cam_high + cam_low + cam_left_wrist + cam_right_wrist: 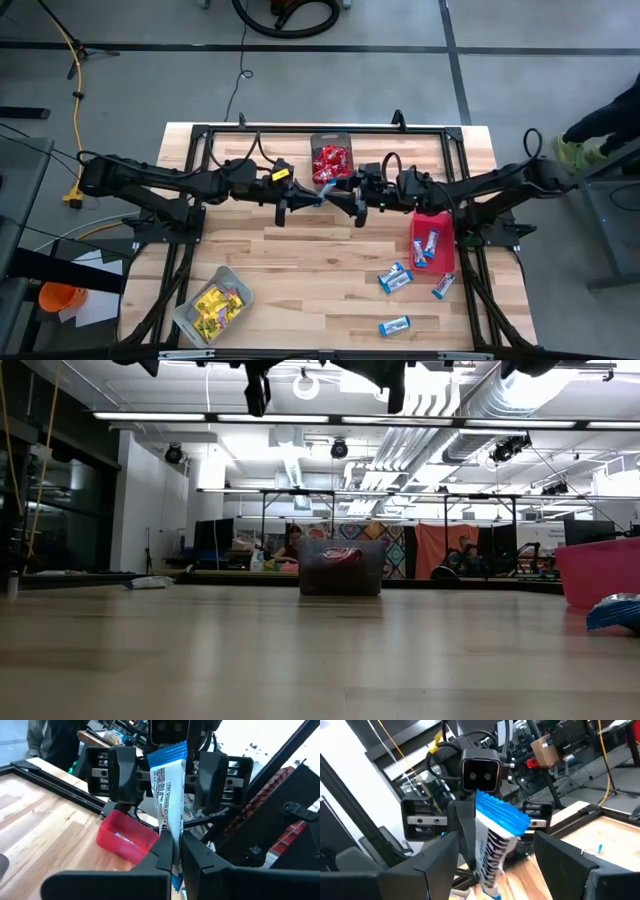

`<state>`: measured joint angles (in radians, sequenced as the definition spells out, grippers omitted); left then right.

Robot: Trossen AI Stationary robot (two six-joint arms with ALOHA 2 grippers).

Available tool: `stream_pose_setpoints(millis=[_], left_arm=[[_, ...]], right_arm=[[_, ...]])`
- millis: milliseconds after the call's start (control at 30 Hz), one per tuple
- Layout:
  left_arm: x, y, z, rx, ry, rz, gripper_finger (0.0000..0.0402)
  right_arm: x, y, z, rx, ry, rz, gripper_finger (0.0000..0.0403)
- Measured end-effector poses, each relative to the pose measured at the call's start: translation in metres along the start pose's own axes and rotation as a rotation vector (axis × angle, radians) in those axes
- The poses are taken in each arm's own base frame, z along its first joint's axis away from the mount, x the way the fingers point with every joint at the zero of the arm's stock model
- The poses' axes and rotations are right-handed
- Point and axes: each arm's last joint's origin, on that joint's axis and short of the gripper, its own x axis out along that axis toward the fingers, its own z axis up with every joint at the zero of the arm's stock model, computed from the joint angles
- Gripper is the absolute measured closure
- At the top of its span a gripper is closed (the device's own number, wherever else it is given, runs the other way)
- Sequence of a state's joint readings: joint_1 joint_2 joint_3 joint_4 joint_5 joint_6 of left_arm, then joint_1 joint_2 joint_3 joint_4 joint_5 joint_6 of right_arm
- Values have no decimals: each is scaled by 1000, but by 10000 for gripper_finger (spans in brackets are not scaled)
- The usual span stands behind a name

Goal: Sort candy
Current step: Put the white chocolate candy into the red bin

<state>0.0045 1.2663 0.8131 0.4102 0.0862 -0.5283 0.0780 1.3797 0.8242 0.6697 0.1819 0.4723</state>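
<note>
1. Above mid-table, the left gripper [176,851] pinches a blue-and-white candy packet [167,785] tight between its fingers.
2. The right gripper [495,852] faces it, jaws spread wide on either side of the packet's other end.
3. More blue-and-white packets [397,279] lie near the red bin [433,241]; yellow ones fill the clear grey bin [213,305].

A robotics lab or workshop in a big open hall: a wooden bench [300,250] on a concrete floor [120,80], exposed ceiling ducts [470,400] and strip lights [160,416] (more framed benches [300,510] stand behind).
</note>
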Motion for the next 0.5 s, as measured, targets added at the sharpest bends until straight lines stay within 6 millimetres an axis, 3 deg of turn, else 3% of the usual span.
stream_pose_setpoints(millis=[167, 267, 433, 500], left_arm=[[0, 1, 0, 6, 4, 12, 402], [0, 2, -1, -12, 9, 19, 398], [0, 4, -5, -37, 48, 47, 366], [-1, 4, -5, -51, 55, 51, 345]], right_arm=[[4, -2, -7, 23, 12, -4, 189], [4, -3, -7, 23, 4, -21, 246], [4, -4, -7, 18, 0, -34, 375], [4, -5, -6, 24, 0, -37, 387]])
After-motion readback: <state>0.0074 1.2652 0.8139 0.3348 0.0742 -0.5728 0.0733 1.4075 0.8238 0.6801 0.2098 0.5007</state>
